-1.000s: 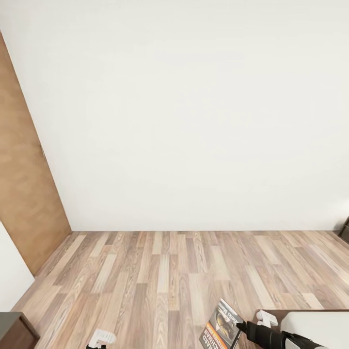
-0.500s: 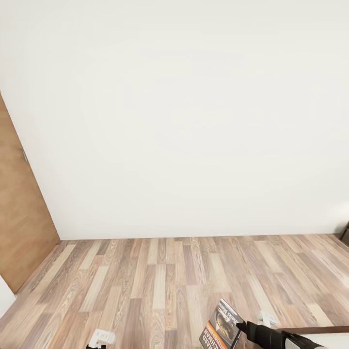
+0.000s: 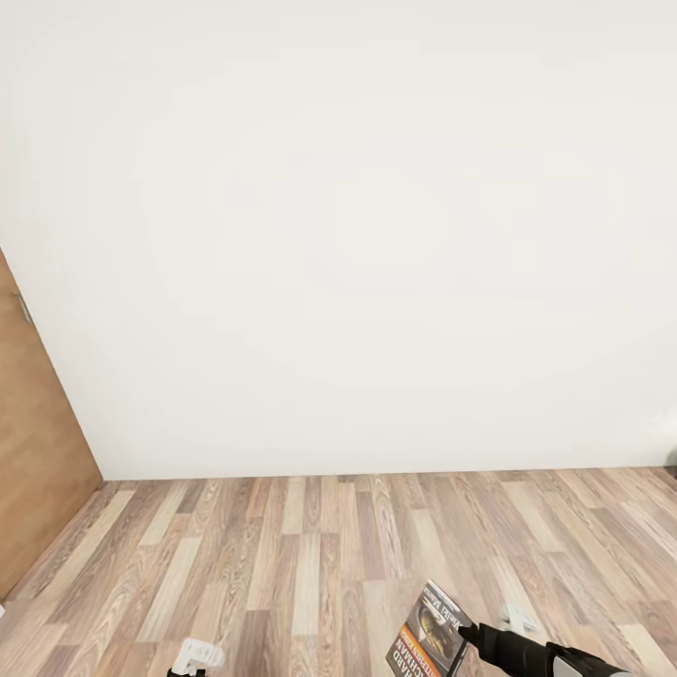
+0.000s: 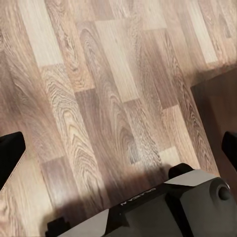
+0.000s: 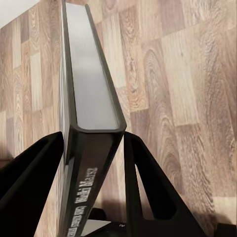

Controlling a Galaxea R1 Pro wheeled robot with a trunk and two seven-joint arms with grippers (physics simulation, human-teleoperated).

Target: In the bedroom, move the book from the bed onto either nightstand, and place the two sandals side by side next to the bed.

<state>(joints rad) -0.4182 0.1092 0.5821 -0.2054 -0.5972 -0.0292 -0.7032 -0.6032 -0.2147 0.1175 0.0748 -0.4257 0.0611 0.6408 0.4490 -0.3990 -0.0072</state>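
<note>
Camera panned since earlier: door (image 3: 38, 470) shifted leftward, bed edge gone. Book (image 3: 428, 644) off bed, pinched upright in right gripper (image 5: 94, 163) over floor (image 3: 310, 555). Left gripper (image 4: 118, 153) spread, empty. Remaining: nightstand placement, both sandals.

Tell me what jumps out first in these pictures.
The thick dark hardcover book with white lettering and an orange strip, clamped between the right gripper's black fingers, stands out low in the head view. Behind it spread the brown wood-plank floor and a bare white wall.
</note>
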